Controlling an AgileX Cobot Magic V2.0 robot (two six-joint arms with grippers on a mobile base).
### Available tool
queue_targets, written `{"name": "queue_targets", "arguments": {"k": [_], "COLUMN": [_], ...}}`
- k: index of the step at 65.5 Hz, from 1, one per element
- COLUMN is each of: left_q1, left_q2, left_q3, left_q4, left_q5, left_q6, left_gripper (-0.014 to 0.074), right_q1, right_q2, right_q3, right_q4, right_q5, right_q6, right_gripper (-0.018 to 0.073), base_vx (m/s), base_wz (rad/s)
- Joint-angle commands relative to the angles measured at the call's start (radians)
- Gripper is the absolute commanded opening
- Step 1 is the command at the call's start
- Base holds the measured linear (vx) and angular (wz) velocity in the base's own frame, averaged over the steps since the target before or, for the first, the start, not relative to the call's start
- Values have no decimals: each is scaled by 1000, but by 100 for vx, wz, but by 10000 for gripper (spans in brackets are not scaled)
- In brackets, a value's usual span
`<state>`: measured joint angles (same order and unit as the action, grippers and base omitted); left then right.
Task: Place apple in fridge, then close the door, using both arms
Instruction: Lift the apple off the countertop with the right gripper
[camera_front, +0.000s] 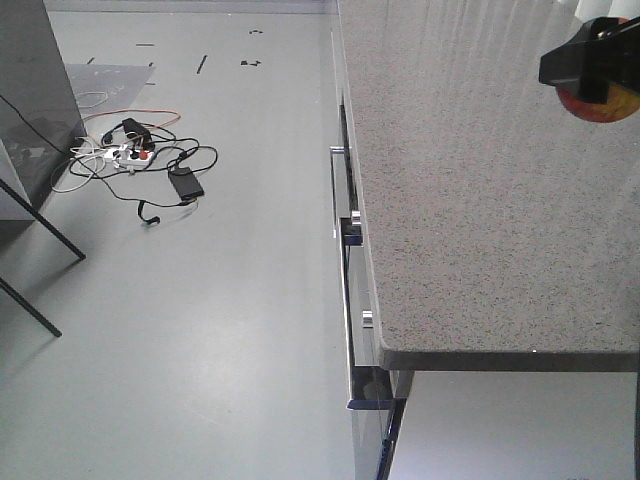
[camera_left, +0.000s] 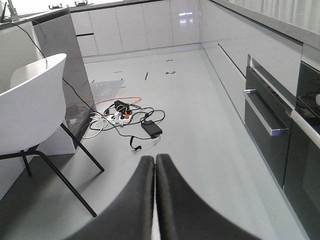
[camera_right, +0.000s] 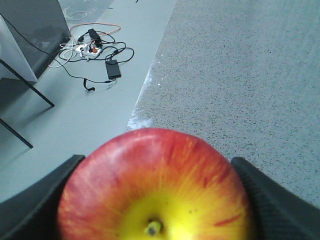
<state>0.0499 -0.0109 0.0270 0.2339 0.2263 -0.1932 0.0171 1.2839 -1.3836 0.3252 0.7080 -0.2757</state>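
Note:
My right gripper (camera_right: 155, 200) is shut on the red apple (camera_right: 155, 185) with yellow streaks; its stem dimple faces the right wrist camera. In the front view the apple (camera_front: 603, 105) hangs under the black gripper (camera_front: 590, 62) above the speckled counter (camera_front: 480, 200), at the far right. My left gripper (camera_left: 155, 165) is shut and empty, its two black fingers (camera_left: 137, 200) pressed together, pointing over the grey floor. The fridge and its door are out of view.
A white chair (camera_left: 30, 105) with black legs stands at the left. A power strip and tangled cables (camera_left: 122, 117) lie on the floor, also in the front view (camera_front: 135, 155). Grey cabinets with drawer handles (camera_left: 262, 112) line the right side.

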Motion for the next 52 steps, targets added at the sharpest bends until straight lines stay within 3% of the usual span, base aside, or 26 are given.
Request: {"name": "queue_targets", "arguments": {"k": [1,52], "left_q1": [-4,-4], "left_q2": [-16,-16], "left_q3": [15,15], "left_q4": [-5,-5], "left_q5": [-76,-76], "left_q6": [-4,-4], "left_gripper": [-8,-8], "right_q1": [-6,-6], "right_q2": [-39,-39], "right_q3": [-32,-32], "right_q4": [13,13], "right_q5": [-66,-61], "right_q6": [-9,-9], "right_gripper": [139,140], "base_vx": [0,0], "base_wz": [0,0]}}
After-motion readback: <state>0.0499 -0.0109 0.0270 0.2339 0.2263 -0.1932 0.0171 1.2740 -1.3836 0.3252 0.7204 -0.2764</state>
